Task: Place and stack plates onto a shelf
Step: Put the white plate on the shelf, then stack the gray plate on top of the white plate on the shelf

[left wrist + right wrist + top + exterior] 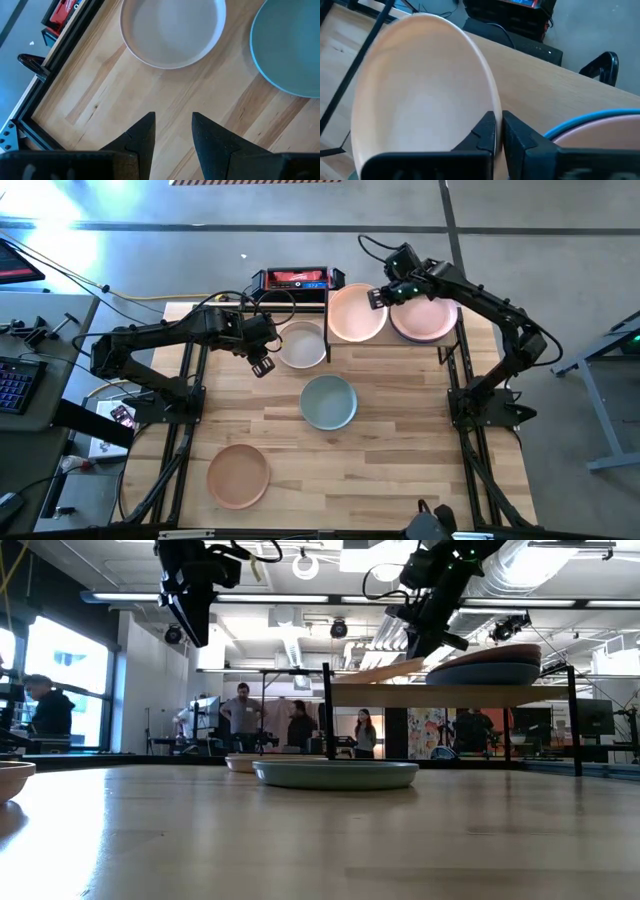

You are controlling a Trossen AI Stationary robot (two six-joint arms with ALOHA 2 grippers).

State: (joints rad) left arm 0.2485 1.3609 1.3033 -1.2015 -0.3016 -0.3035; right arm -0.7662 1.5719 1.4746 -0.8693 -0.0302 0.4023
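The peach plate is tilted over the left half of the shelf, and my right gripper is shut on its rim. Beside it a stack of plates rests on the shelf's right half, pink on top with a blue rim showing. My left gripper hangs open above the bare tabletop, close to a beige plate that lies flat on the table. A sage-green plate sits at the table's middle and a tan plate near the front left. My right gripper pinches the peach plate's rim between its two fingers, on the side nearest the stack. The fingers slant down from the far right. In the low view that side is raised and the plate slopes down toward the shelf's left end.
A red and black box sits just beyond the table's far edge, beside the shelf. The shelf's black legs stand on the table. Bare wood lies between the plates at the table's middle and right front. People stand in the room behind.
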